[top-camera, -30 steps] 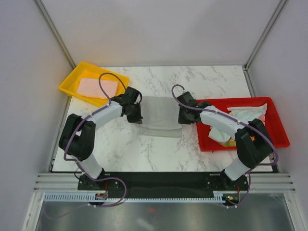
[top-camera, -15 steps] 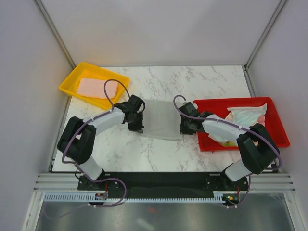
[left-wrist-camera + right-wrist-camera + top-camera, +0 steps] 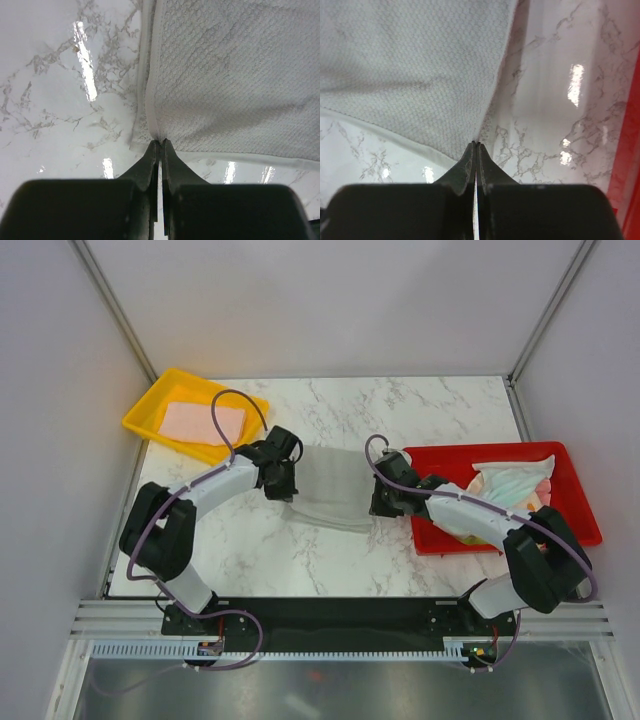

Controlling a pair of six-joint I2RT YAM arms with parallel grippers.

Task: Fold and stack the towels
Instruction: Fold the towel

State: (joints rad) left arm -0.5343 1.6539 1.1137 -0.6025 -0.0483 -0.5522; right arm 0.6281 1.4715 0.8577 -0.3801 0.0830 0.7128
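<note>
A grey towel (image 3: 335,480) lies in the middle of the marble table, and both grippers hold it by a near corner. My left gripper (image 3: 288,495) is shut on its left corner; the left wrist view shows the hem of the grey towel (image 3: 230,90) pinched at the tips of the left gripper (image 3: 160,142). My right gripper (image 3: 378,503) is shut on the right corner; in the right wrist view the grey towel (image 3: 410,75) ends at the closed right gripper (image 3: 476,144). A pale pink towel (image 3: 203,422) lies flat in the yellow tray (image 3: 148,412). Crumpled mint and cream towels (image 3: 510,480) lie in the red tray (image 3: 580,502).
The yellow tray sits at the far left corner of the table and the red tray along the right edge, close beside my right arm. Grey walls close in the table on three sides. Bare marble (image 3: 260,550) lies in front of the grey towel.
Both grippers drew the grey towel's corners toward the near edge, then eased back a little to the far side. The towel has gone from a rectangle to a skewed shape.
</note>
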